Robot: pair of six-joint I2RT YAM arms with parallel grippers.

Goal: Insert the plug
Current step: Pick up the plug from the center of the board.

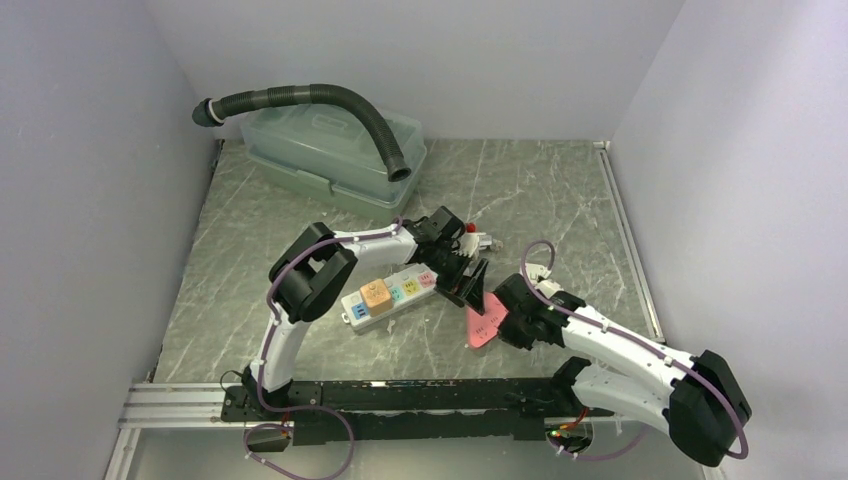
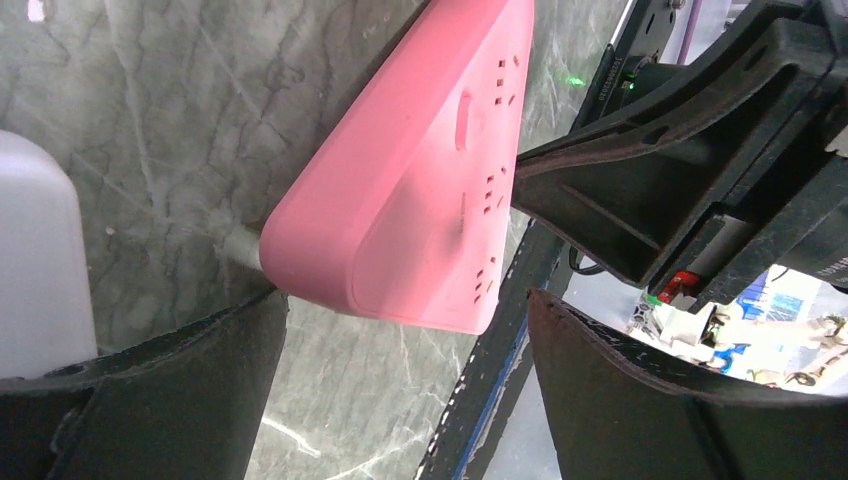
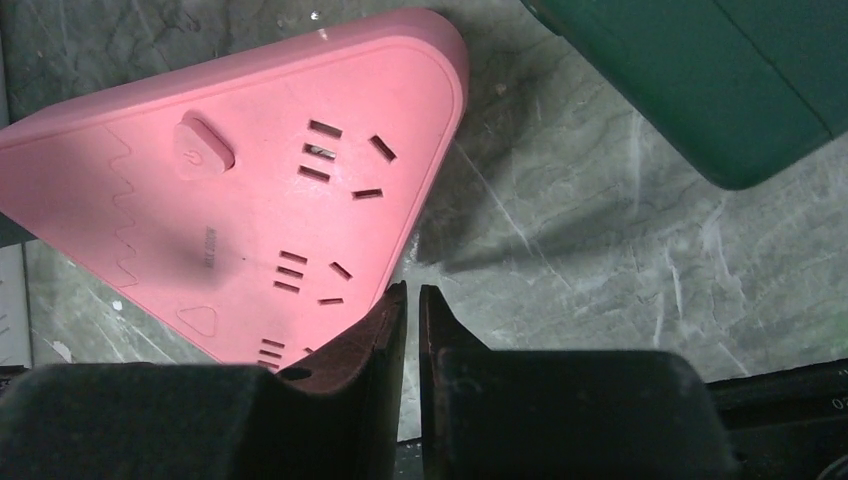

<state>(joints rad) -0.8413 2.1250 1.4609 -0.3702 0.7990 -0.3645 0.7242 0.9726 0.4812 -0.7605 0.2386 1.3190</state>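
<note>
Pink and three-cornered, the strip lies flat on the table between the arms. The left gripper hangs over it, jaws wide, holding nothing. The right gripper is pinched together at the strip's edge, with nothing visible between its fingers. A small white-and-red piece beyond the left arm may be the plug; I can't be sure. I'd pin the strip firmly first, then square the prongs to the slots.

overhead looks down, both wrist views near pink strip
</note>
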